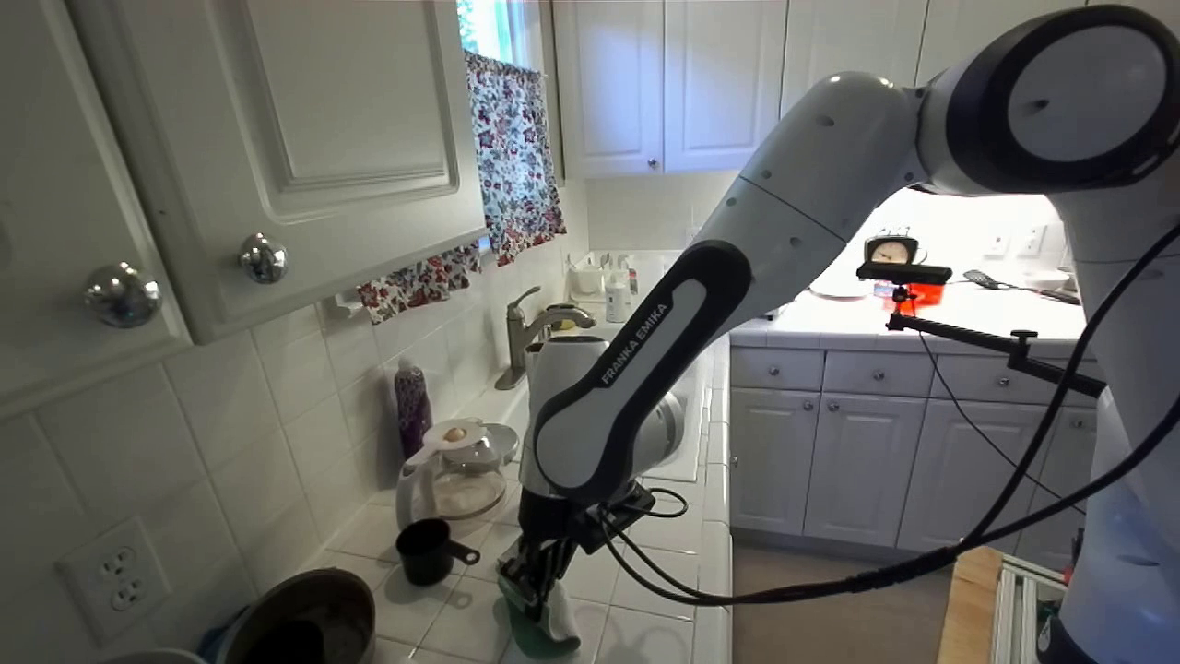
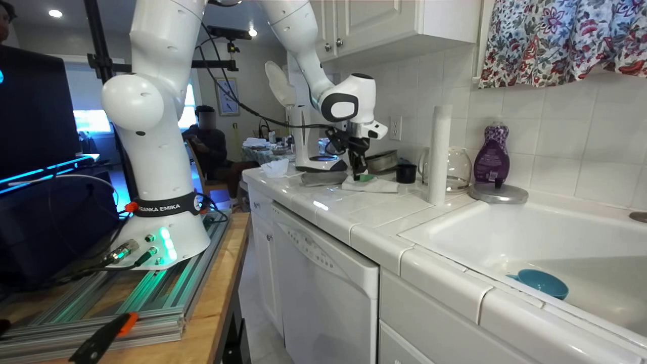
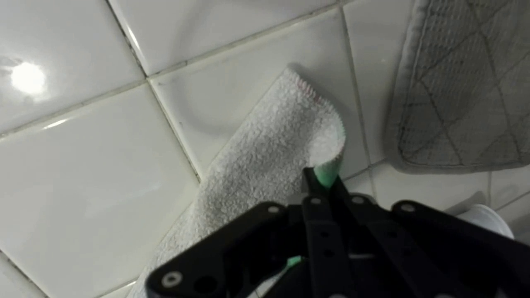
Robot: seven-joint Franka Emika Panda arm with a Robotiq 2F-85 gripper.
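Gripper [image 3: 326,181]: nearly closed, pinching fold of cloth [image 3: 256,178] | Place: inward of front edge, counter [image 2: 365,210] | Risk: slip-out; likely cause, small pinch

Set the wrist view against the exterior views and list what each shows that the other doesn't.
Only the wrist view: reddish stitching along an edge of the green-and-white cloth, and crossed seams on the grey mat.

Only the exterior views: the glass carafe, small black cup, purple bottle and floral curtain, in both exterior views.

Shared: the black fingers, the cloth they hold and the white tiled counter.
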